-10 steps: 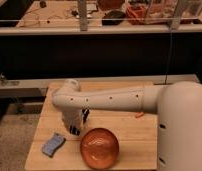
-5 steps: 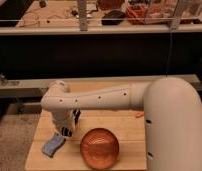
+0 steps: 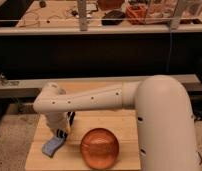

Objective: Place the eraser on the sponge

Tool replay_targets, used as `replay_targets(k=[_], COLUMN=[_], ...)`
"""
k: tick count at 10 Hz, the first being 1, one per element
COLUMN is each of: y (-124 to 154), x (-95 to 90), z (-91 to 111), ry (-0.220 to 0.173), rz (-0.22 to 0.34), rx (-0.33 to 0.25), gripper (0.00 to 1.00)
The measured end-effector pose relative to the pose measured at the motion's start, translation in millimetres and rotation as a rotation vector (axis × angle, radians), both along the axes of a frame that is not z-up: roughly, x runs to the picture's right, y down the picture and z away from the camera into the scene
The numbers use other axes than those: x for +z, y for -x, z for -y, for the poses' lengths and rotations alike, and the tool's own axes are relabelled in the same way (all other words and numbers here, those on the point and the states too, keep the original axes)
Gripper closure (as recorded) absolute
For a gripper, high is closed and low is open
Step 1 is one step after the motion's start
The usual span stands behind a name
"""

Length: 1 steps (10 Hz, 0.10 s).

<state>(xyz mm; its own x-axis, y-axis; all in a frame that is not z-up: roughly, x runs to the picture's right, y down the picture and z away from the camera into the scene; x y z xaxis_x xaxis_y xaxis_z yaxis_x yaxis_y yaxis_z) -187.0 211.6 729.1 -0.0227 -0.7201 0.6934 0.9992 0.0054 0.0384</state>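
The sponge [image 3: 52, 147], blue-grey and curvy, lies by the gripper [image 3: 60, 134]; its grip I cannot tell.

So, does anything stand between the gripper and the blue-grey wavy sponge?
Nothing visible does. The gripper hangs right at the far end of the flat blue-grey wavy sponge. The round orange plate lies to one side, apart. The small dark eraser cannot be made out.

White hand [image 3: 60, 133] at blue-grey sponge [image 3: 51, 147]; orange plate [image 3: 99, 146]; tan table [image 3: 121, 125].
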Motion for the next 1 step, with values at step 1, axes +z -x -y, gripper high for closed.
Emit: replay_targets(k=[1], y=[3.0], x=[-0.9], z=[-2.7], ry=[-0.003], rz=[0.003], rx=[-0.012], gripper=[1.00])
